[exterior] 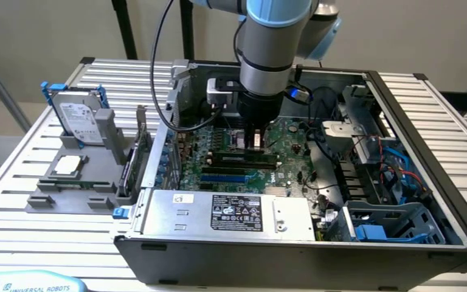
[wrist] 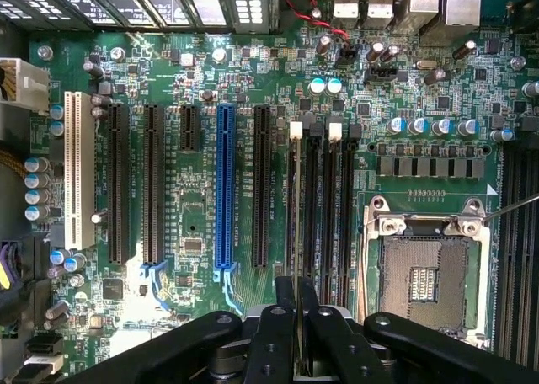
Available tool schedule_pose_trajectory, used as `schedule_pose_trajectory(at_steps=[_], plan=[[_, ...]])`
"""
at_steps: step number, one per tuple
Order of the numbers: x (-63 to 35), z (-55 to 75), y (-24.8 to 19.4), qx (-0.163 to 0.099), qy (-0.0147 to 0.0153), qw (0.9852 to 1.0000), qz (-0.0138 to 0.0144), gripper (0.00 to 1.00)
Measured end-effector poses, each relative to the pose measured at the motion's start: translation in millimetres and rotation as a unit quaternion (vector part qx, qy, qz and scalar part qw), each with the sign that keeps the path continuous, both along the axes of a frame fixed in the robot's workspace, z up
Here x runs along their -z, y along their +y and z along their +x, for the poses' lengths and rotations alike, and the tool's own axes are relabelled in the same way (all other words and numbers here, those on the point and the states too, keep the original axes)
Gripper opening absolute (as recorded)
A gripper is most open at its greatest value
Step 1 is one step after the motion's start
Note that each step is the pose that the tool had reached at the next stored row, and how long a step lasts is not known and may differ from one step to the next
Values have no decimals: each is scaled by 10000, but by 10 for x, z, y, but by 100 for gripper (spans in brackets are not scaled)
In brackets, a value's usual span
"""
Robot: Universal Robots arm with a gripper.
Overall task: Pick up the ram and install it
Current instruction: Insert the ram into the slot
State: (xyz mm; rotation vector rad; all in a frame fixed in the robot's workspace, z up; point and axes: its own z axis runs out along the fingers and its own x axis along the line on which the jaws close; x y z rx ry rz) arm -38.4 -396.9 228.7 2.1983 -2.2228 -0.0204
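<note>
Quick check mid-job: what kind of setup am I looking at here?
Likely a PC assembly or repair test bench: an open computer case lies on a slatted metal table, its motherboard exposed, with a hard drive standing in a parts holder beside it.

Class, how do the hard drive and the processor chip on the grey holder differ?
The hard drive stands upright on its edge, while the processor chip lies flat. The hard drive is clearly larger than the processor chip. The hard drive carries a white printed label and sits in a blue frame, while the processor chip is plain silver. Both sit on the grey holder, outside the computer case.
</note>
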Motion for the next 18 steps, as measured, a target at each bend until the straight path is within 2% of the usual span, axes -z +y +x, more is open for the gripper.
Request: schedule_pose_trajectory(at_steps=[18], plan=[[62, -6, 21, 4, -14, 10000, 0, 13]])
